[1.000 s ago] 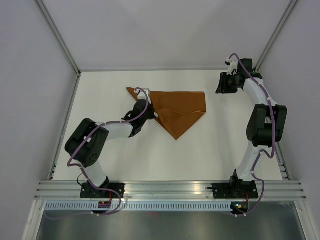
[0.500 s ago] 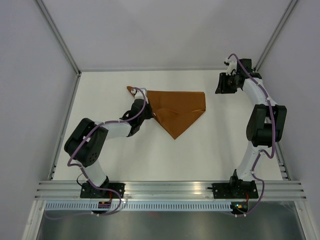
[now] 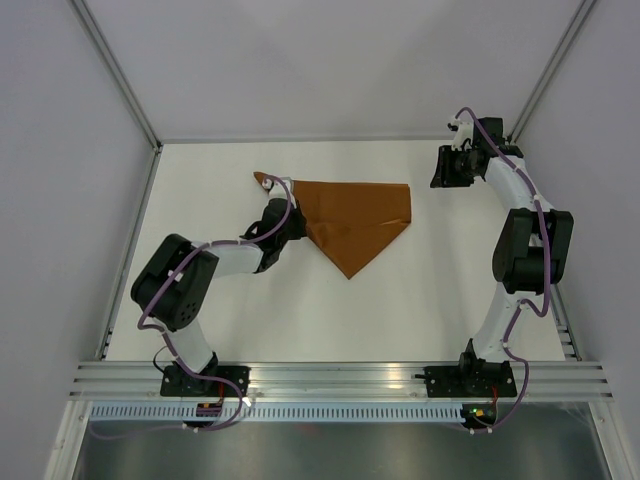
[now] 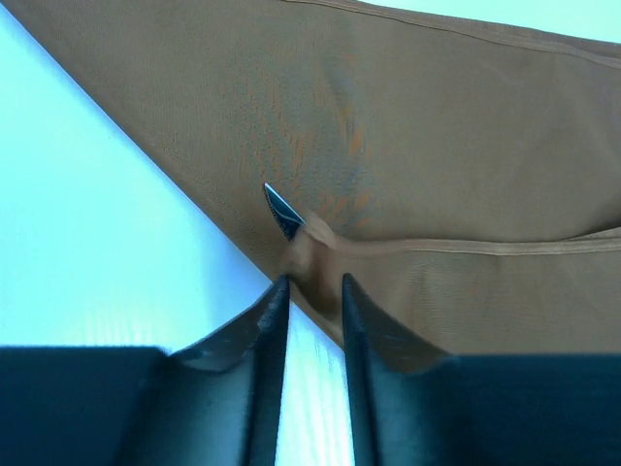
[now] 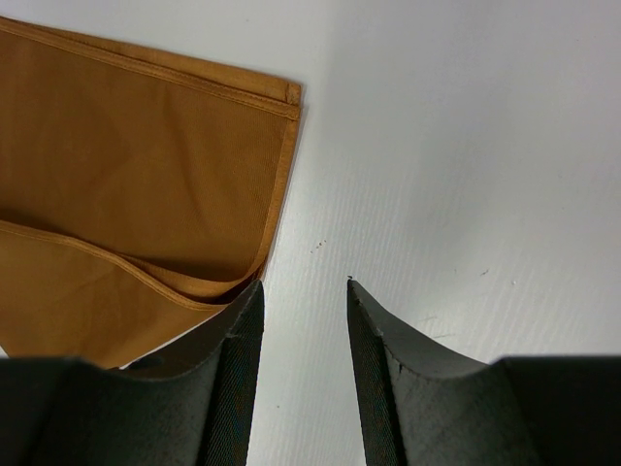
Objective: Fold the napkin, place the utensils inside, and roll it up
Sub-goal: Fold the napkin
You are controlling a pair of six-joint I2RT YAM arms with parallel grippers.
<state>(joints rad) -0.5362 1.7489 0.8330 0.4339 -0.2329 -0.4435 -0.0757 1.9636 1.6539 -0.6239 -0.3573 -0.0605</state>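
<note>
The rust-orange napkin (image 3: 352, 218) lies folded into a triangle, long edge at the back and point toward me. My left gripper (image 3: 291, 224) is at its left sloping edge. In the left wrist view the gripper (image 4: 312, 282) is slightly open at a bunched bit of the napkin's (image 4: 408, 126) edge. A small dark pointed sliver (image 4: 282, 210) shows just beyond the fingertips; I cannot tell what it is. No utensils show clearly. My right gripper (image 3: 446, 168) is open and empty over bare table, just right of the napkin's layered right corner (image 5: 136, 184), as the right wrist view (image 5: 303, 287) shows.
A small brown piece with a pale spot (image 3: 263, 181) sticks out behind the left arm's cable at the napkin's far left. The white table (image 3: 450, 290) is bounded by grey walls, with a metal rail (image 3: 340, 378) along the near edge.
The raised crease on the napkin's top layer still shows. The left gripper has shifted slightly left and back along the edge. The right arm has not moved.
</note>
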